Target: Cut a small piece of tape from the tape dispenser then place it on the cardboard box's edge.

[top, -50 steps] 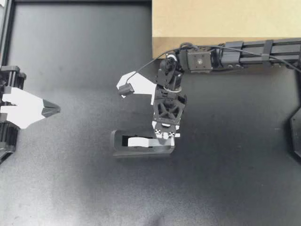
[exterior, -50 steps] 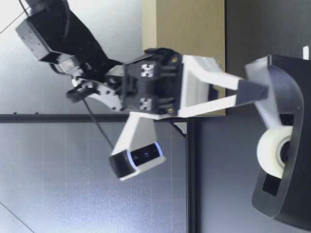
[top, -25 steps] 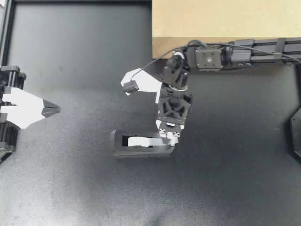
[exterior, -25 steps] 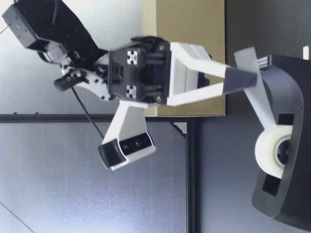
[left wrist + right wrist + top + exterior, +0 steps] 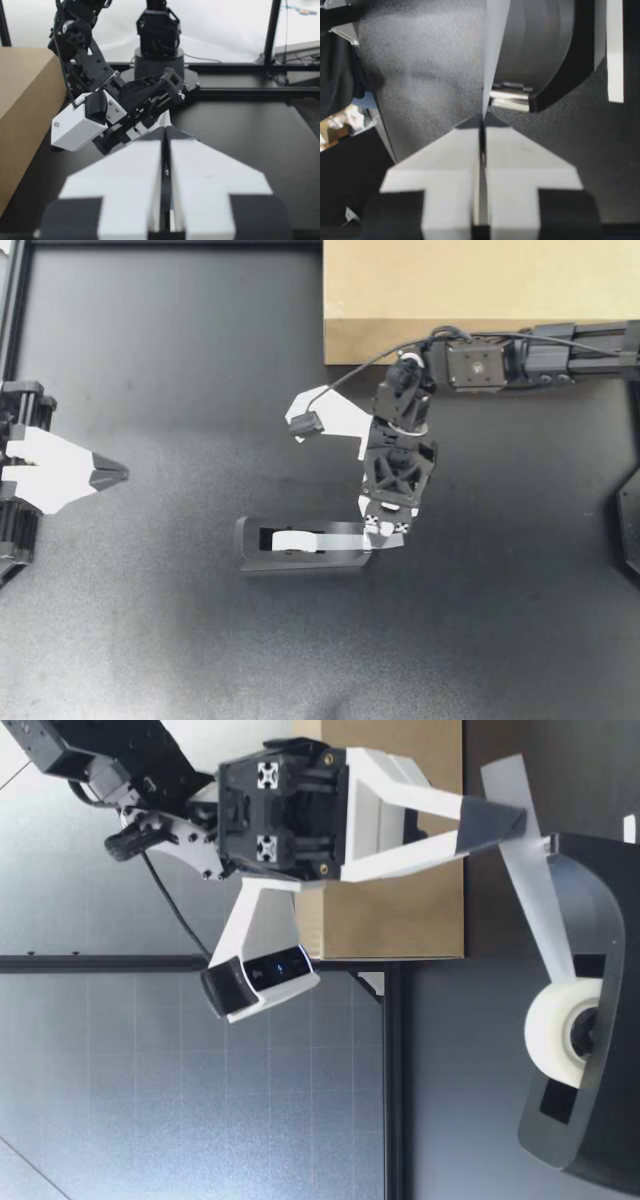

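The black tape dispenser (image 5: 300,545) stands closest, in the middle of the dark surface (image 5: 180,640), with the white tape roll (image 5: 560,1032) inside it. A strip of tape (image 5: 525,850) runs up from the roll, past the top of the dispenser. My right claw (image 5: 385,532) is pinched tight on the end of that strip, just above the dispenser. The strip looks not cut yet, but that is hard to see. Off to the side, my left claw (image 5: 112,473) is closed with nothing in it. The cardboard box (image 5: 470,290) sits farthest back.
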Motion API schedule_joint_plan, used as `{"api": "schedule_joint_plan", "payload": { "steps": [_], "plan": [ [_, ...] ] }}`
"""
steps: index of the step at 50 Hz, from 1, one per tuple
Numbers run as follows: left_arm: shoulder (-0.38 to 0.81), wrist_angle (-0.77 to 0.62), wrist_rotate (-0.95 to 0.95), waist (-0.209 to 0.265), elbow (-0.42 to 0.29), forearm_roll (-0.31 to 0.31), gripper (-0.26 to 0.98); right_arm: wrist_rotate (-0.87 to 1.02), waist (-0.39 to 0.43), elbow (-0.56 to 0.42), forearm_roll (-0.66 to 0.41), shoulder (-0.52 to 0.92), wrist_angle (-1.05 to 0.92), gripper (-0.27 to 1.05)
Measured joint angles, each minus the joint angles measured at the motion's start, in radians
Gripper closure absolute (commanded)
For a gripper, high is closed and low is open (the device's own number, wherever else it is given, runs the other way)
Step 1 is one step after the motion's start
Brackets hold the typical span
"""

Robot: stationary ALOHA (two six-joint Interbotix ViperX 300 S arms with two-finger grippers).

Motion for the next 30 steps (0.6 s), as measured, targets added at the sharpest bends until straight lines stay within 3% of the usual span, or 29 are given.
{"api": "schedule_joint_plan", "payload": {
  "steps": [30],
  "plan": [
    [0.000,0.000,0.005,0.000,0.003,0.000,0.82,-0.006,-0.015,0.066,0.002,-0.020,-0.032,0.88]
  ]
}}
